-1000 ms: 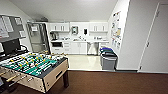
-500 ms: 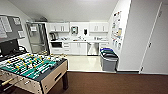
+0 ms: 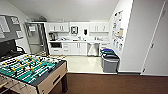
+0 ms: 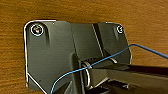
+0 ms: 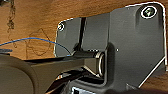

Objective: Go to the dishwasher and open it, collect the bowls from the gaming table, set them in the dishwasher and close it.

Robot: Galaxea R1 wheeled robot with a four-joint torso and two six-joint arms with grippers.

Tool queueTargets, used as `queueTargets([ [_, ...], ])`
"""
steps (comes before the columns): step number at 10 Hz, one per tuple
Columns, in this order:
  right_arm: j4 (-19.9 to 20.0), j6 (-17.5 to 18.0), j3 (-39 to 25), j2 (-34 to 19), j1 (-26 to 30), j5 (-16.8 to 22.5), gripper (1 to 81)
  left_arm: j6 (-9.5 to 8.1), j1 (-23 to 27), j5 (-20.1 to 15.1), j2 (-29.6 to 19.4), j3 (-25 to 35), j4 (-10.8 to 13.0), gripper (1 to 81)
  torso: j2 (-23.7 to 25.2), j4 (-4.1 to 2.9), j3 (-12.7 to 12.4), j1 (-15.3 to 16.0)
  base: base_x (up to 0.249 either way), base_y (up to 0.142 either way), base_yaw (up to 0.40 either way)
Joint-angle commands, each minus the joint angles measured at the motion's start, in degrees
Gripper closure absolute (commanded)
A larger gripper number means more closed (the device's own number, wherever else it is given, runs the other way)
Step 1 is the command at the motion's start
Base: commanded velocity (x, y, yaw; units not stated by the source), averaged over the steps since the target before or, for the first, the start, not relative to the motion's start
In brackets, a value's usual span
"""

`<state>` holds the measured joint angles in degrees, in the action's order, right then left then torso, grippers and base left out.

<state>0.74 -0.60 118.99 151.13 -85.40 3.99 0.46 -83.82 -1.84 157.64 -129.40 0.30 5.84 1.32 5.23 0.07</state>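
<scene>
The dishwasher (image 3: 93, 49), its steel front shut, sits under the kitchen counter (image 3: 75, 41) at 12 o'clock across the pale floor, with white cabinets (image 3: 75, 48) at its 9 o'clock side and 2 bins (image 3: 110, 62) nearer, toward 1 o'clock. The gaming table (image 3: 30, 70), with a green field and rods, stands close at 8 o'clock on the brown carpet (image 3: 112, 85). Both wrist views look past dark plates and a blue cable (image 4: 105, 58) at brown flooring, and I cannot tell how the left gripper or the right gripper is set.
</scene>
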Motion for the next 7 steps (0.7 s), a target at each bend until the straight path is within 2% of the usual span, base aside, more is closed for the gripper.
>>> queueTargets([
  [1, -0.22, -0.11, -1.05, -1.06, 3.25, 2.69, 1.0, 0.59, 3.44, -3.08, -1.00, 0.82, 0.66, 1.0, 0.00, 0.00, 0.00, 0.00, 0.165, 0.000, 0.000],
  [7, -0.13, -0.11, -0.88, -0.98, 3.16, 2.52, 1.0, 0.50, 3.53, -3.08, -0.65, 0.55, 0.57, 1.0, -0.02, 0.00, 0.00, 0.00, 0.168, 0.000, 0.000],
])
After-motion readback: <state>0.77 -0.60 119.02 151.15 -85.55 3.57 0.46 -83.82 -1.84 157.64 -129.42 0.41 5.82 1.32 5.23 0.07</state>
